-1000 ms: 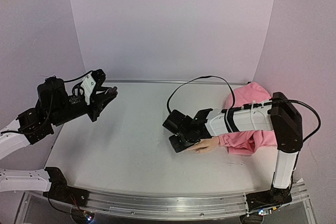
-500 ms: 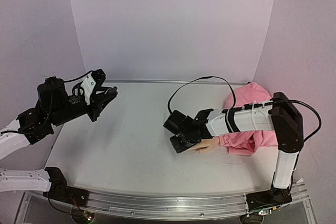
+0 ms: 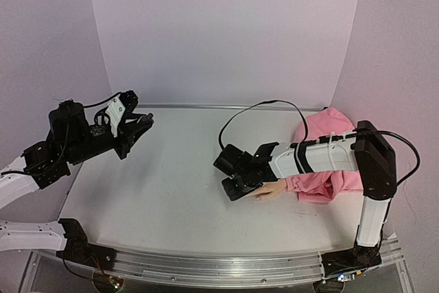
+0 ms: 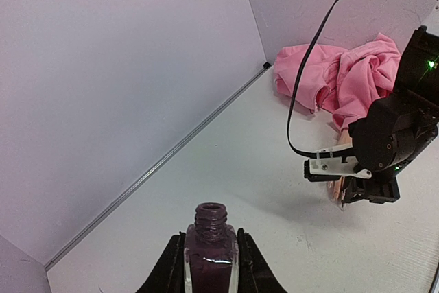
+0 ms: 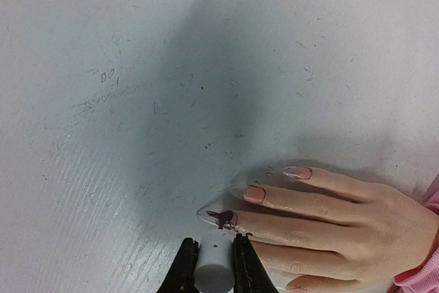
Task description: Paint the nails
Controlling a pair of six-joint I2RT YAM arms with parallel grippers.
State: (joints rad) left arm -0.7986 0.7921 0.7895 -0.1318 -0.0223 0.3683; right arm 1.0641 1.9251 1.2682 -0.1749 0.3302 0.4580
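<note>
Right gripper holds white cap beside the nails — one dark-smeared.

Even, soft light is thrown over the worktop, seemingly from above, and the walls are tinted pale lilac. In the right wrist view a broad, soft-edged shadow is cast on it; the nails are rendered sharply, while the right pincer and its cap are blurred. A small glint is carried by the bottle. The overhead view is bowed at its edges.
</note>
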